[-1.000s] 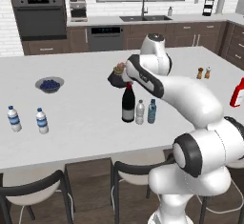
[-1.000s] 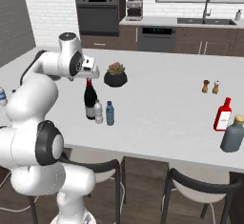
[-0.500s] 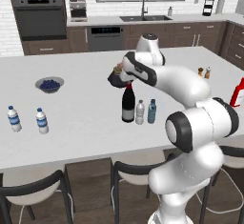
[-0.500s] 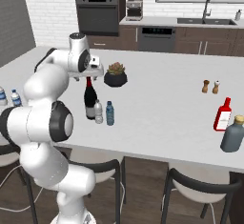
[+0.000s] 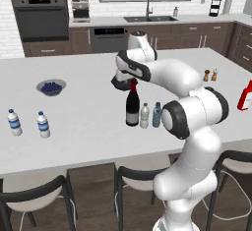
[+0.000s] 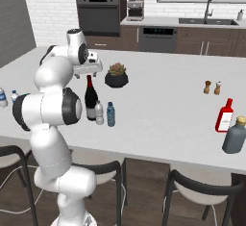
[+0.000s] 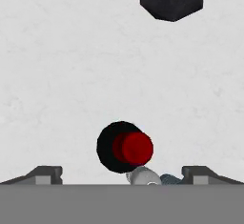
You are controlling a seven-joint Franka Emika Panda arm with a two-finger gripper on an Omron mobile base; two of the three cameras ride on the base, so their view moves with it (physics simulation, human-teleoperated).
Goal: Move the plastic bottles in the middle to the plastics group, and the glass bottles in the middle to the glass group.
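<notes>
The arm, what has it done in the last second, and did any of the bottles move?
The arm shifted a little so that its open gripper now hangs above the dark wine bottle, looking straight down on its red top. Nothing has been gripped or let go. The wine bottle, the clear bottle and the teal bottle beside it, the two water bottles and the red bottle all stayed put.

No lettering is legible anywhere (labels too blurred).
</notes>
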